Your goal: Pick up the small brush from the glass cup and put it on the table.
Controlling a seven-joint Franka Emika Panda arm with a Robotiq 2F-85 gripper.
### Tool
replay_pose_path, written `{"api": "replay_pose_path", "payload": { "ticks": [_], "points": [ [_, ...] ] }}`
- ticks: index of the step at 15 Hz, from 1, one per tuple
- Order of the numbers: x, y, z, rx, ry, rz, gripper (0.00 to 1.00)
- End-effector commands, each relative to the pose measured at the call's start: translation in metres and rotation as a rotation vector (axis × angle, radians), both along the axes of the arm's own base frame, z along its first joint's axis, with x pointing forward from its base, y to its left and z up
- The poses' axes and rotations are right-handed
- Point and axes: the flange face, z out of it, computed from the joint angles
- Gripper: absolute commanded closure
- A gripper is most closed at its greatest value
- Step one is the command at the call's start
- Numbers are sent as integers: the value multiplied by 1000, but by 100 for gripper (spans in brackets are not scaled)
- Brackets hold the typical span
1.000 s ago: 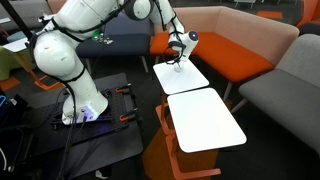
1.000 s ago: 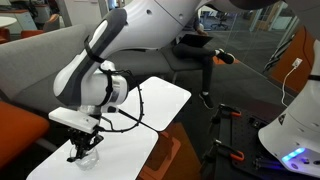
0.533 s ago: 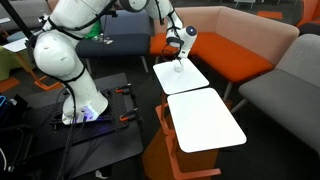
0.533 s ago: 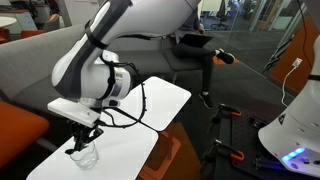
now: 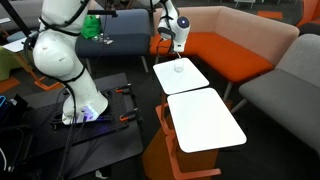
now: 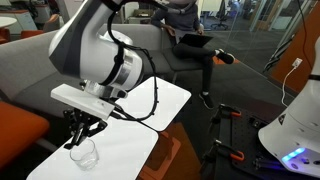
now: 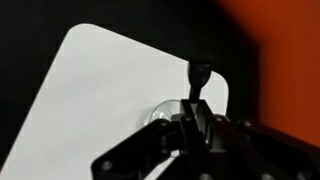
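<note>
The glass cup (image 5: 178, 68) stands on the white table (image 5: 190, 80), near its far edge. It also shows in an exterior view (image 6: 84, 154) and in the wrist view (image 7: 163, 112). My gripper (image 5: 173, 45) hangs a little above the cup, as an exterior view (image 6: 84, 131) also shows. In the wrist view the gripper (image 7: 194, 116) is shut on the small brush (image 7: 200, 78), a thin dark stick whose end pokes out past the fingertips. The brush is lifted clear of the cup. The brush can be made out in both exterior views.
A second, larger-looking white tabletop (image 5: 205, 120) adjoins the table. Orange and grey sofas (image 5: 235, 50) surround the tables. The robot base (image 5: 80, 105) stands on a dark mat beside them. The table's bare surface (image 6: 125, 150) spreads beside the cup.
My gripper has risen from the cup's mouth to a little above the cup, carrying the brush out of it. The cup has stayed in place.
</note>
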Motion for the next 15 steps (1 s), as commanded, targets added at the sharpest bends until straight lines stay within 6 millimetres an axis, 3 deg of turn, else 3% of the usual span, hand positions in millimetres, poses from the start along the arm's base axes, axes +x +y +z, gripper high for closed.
{"api": "replay_pose_path", "payload": {
  "ticks": [1,4,7,13,15],
  "points": [
    [-39,-25,8,-135,26,-88,97],
    [-66,-40,-9,-277,86,-110,97],
    [-76,-44,-27,-444,167,-106,97],
    [-46,-46,-58,-776,373,-111,97],
    [-38,-38,-68,-763,439,-61,97]
  ]
}}
